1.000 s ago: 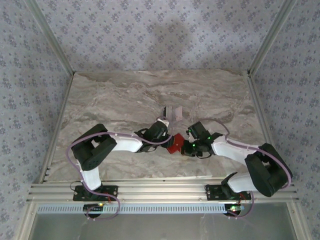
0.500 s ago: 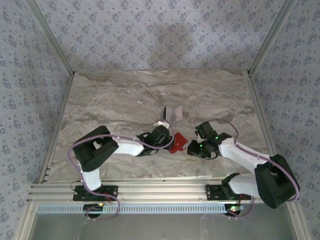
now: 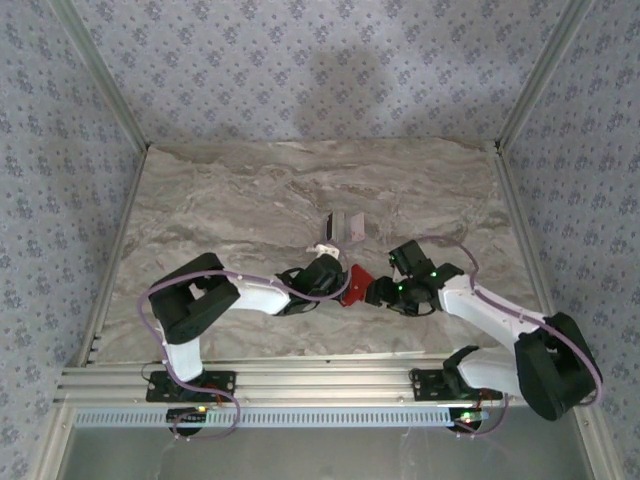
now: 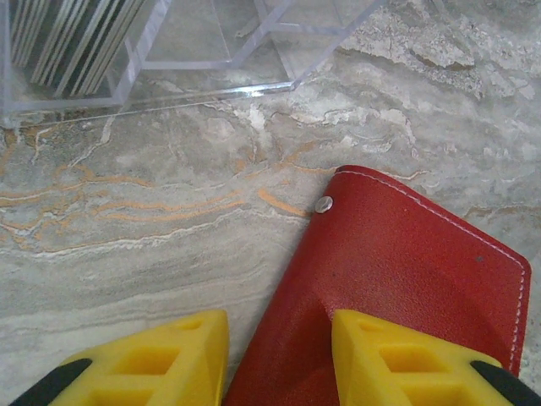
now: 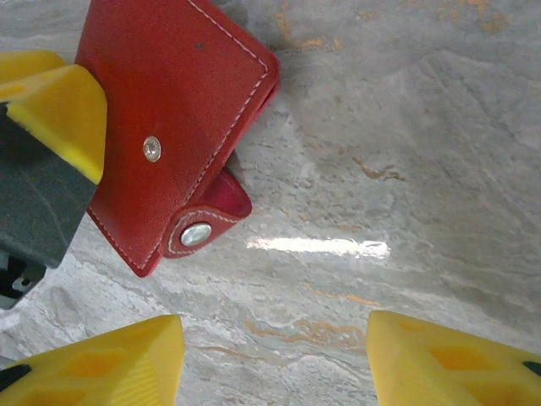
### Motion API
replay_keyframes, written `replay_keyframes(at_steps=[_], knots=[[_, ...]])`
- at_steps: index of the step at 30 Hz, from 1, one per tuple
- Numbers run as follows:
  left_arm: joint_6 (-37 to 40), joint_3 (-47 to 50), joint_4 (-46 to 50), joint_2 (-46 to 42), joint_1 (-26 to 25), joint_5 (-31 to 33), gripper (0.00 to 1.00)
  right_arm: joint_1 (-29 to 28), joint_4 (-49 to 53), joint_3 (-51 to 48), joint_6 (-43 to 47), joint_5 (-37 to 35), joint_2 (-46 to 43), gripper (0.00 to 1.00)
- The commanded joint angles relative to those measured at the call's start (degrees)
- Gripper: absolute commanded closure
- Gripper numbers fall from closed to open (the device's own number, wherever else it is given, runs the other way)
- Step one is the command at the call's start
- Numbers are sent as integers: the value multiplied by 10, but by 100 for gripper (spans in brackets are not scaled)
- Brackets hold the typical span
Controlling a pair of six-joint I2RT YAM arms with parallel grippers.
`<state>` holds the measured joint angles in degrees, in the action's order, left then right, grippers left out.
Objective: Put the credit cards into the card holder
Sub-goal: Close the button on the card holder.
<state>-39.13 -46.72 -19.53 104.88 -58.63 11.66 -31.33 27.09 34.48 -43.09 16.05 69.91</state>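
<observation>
The card holder [image 3: 354,284] lay closed, red face showing, on the marbled surface [image 3: 220,200] between the two arms. In the top external view the left jaws met it from its left side and the right jaws stood just off its right side.

The left jaws were closed partway on the card holder. From the left wrist, one yellow fingertip [image 4: 406,359] lay against the red leather, and the other [image 4: 161,359] sat just past the card holder's left edge, so that edge ran up between them. A small metal stud [image 4: 323,203] showed near the card holder's far corner. White stitching followed its border.

The right jaws were spread wide and held nothing. Their two yellow fingertips [image 5: 101,364] stood near the card holder, with bare marble between them. In the right wrist view the card holder was beyond them to the upper left, apart from both tips. Its strap tab [image 5: 207,224] hung loose off one edge, unfastened, its snap showing.

The credit cards [image 4: 68,38] stood on edge, side by side, in a clear plastic stand [image 4: 211,63]. It rested on the surface beyond the card holder's far corner, near it but not touching. I could not tell whether any card was already inside the card holder.
</observation>
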Motion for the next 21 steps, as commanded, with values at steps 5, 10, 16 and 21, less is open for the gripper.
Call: replay_keyframes(at_steps=[5, 10, 16, 21], knots=[[-11, 8, 85, 53, -20, -43, 63, -14, 11, 68, -19, -29, 90, 37], [-11, 17, 81, 43, -19, -41, 63, -30, 3, 88, -29, -66, 126, 47], [-10, 34, 86, 18, -26, -41, 63, -37, 9, 108, -2, -108, 154, 79], [-19, 52, 81, 1, -36, -39, 63, -30, 5, 113, 43, -103, 146, 90]])
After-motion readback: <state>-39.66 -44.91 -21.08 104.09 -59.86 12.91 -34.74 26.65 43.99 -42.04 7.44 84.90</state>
